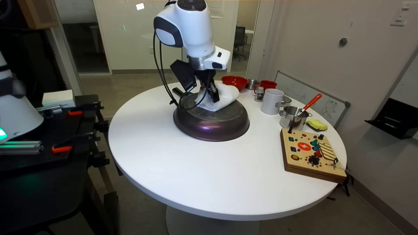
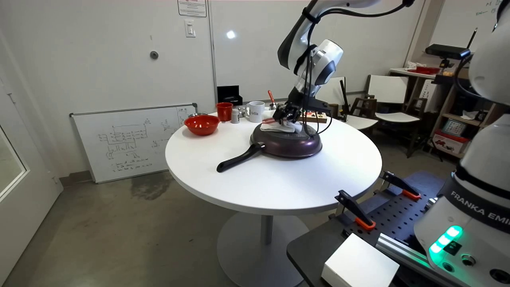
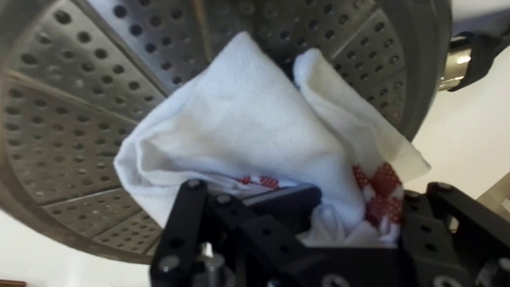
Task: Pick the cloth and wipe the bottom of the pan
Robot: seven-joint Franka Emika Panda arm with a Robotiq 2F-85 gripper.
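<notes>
"Status?"
"My gripper [image 3: 358, 211] is shut, pinching the white cloth [image 3: 247, 119] on the upturned pan [image 1: 211, 125]."
"Done?"
"Pick, yes. Cloth's over the bottom, so wiping can go; how much is wiped, can't tell. Likely strokes left."

"FRANKA EMI" on robot base [image 2: 476, 205], cut off; mug [image 2: 255, 108] lettering unclear.

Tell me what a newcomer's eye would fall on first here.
Probably the upturned dark-purple metal pan on the white round table. On the pan sits a bunched white cloth with red patches, held in the black two-fingered gripper. Next, the glossy red bowl near the table's edge.
</notes>
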